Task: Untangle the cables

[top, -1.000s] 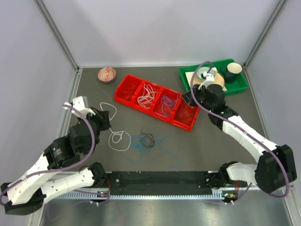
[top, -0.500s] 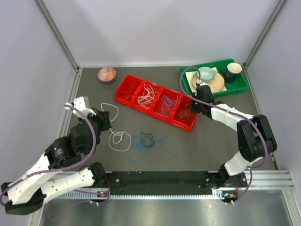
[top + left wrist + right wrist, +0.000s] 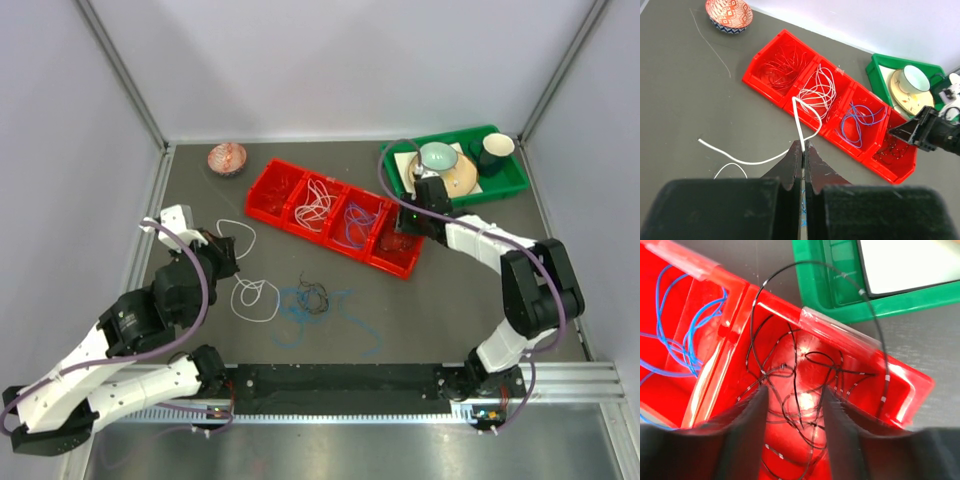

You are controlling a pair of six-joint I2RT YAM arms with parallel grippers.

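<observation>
Between the clenched fingertips of the left gripper [image 3: 802,145] runs a white cable [image 3: 799,117], hair-thin, limp and nearly weightless. A pinch on a free stretch near its end suits it, since tugging a loop would likely tighten knots. Far right, the right gripper [image 3: 792,400] hangs with jaws apart above the rightmost compartment of the red tray [image 3: 256,200], where wiry black cables [image 3: 805,365] coil. Nearer the arms, a blue-and-black tangle [image 3: 312,298] lies on the matte grey table [image 3: 450,300].
</observation>
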